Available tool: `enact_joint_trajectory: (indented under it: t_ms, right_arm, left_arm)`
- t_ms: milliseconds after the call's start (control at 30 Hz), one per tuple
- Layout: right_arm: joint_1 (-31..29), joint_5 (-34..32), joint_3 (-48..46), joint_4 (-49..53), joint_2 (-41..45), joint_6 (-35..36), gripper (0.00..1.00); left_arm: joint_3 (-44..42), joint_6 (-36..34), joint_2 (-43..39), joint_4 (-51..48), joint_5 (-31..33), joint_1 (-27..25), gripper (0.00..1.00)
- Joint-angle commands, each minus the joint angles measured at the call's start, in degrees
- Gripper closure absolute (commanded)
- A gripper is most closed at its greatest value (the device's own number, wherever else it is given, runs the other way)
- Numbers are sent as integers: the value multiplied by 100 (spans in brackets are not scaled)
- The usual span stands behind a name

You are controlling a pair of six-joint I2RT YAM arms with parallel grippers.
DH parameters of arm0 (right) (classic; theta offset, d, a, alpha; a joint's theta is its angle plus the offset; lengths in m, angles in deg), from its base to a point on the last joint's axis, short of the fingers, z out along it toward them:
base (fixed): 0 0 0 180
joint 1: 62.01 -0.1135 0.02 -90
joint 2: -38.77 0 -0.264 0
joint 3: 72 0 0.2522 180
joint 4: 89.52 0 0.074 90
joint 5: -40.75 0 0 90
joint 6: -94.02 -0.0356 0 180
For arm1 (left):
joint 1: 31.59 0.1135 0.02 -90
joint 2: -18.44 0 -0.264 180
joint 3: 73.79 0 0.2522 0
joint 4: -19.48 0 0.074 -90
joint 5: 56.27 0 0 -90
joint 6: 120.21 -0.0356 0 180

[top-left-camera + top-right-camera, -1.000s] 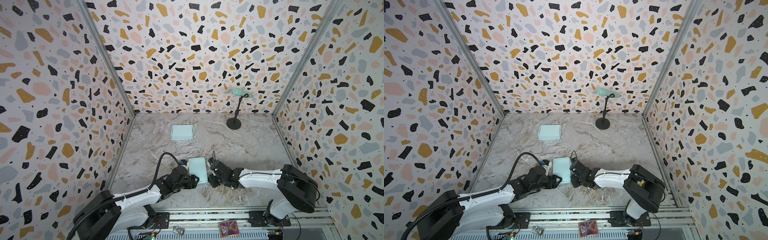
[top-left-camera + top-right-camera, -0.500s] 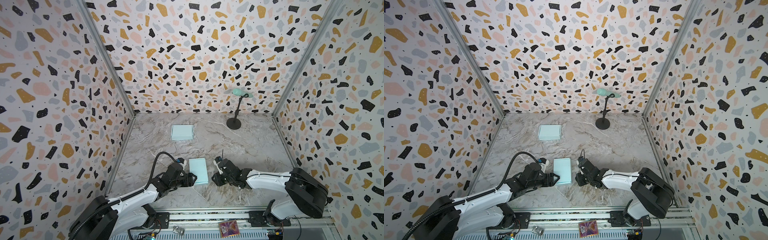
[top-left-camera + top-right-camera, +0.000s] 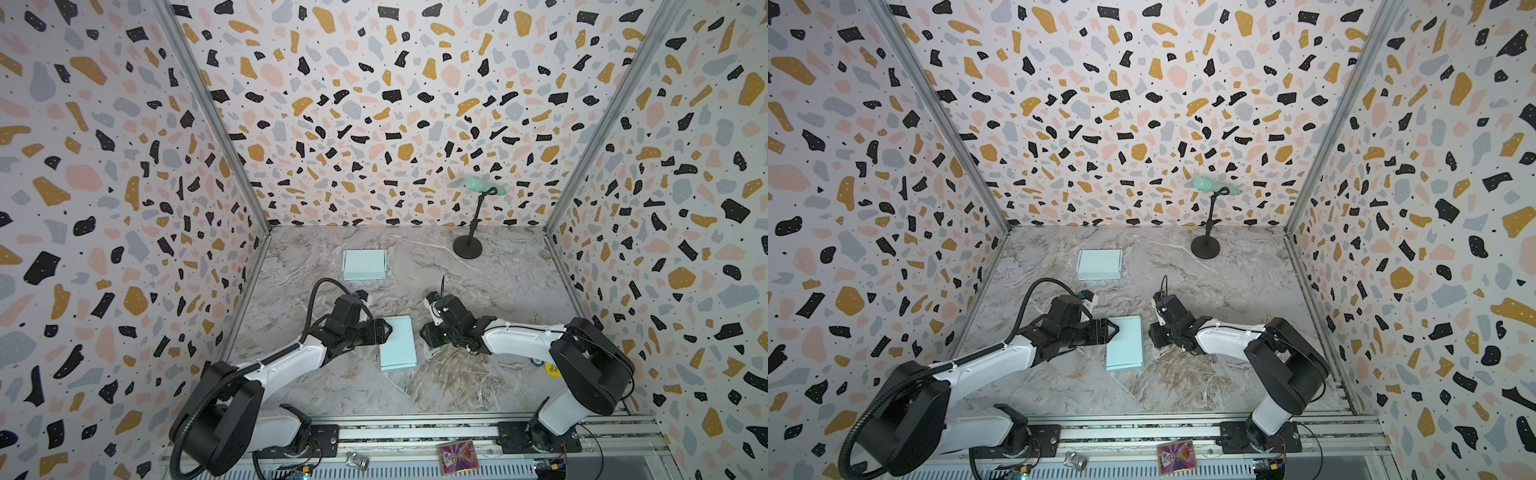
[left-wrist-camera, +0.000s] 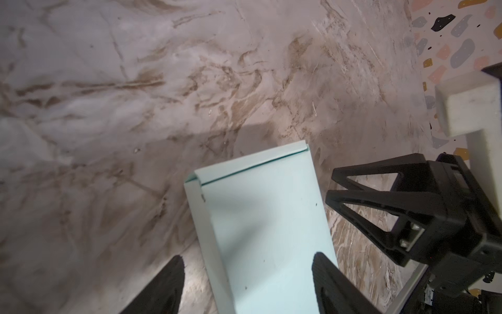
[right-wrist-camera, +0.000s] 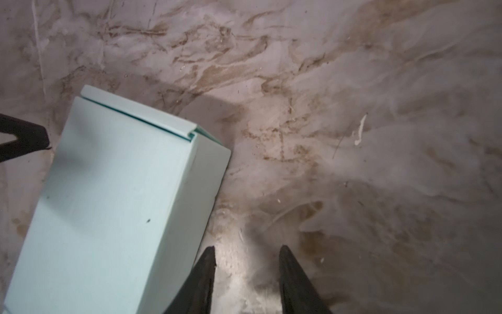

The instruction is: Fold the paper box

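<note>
The pale blue paper box (image 3: 397, 343) (image 3: 1124, 343) lies shut and flat on the marble floor at the front middle, its lid seams at the front and back ends. In both top views my left gripper (image 3: 384, 331) (image 3: 1112, 331) is at the box's left edge. It is open, and the left wrist view shows the left gripper (image 4: 247, 255) straddling that edge without pinching the box (image 4: 260, 217). My right gripper (image 3: 428, 334) (image 3: 1156, 334) (image 5: 247, 248) stands open just right of the box (image 5: 114, 195), with only bare floor between its fingers.
A second pale blue box (image 3: 364, 264) (image 3: 1099, 264) lies farther back on the left. A mint object on a black stand (image 3: 468, 248) is at the back right. Patterned walls close three sides. The front rail carries a card (image 3: 457, 457).
My right gripper has moved toward the back, off the box's right side. The left gripper has shifted along the box's left edge and opened a little wider. The box has stayed put.
</note>
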Motion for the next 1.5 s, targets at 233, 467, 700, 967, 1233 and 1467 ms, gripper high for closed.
enact_joint_trajectory:
  t_ms: [233, 467, 700, 967, 1233, 1467]
  right_arm:
    - [53, 104, 726, -12, -723, 366, 60]
    - [0, 225, 973, -68, -932, 338, 60]
    - [-226, 291, 1170, -81, -1010, 259, 61]
    - [-230, 105, 1032, 38, -834, 260, 60]
    - [-206, -378, 481, 380, -226, 282, 60]
    - [-400, -269, -7, 208, 157, -44, 60]
  left_arm:
    - [288, -86, 547, 492, -328, 16, 25]
    - [110, 208, 668, 1015, -582, 15, 26]
    - [81, 240, 677, 1070, -610, 6, 27]
    - [-15, 236, 590, 1035, -613, 138, 28]
    - [-177, -13, 42, 404, -542, 269, 18]
    - [-885, 320, -660, 408, -545, 159, 18]
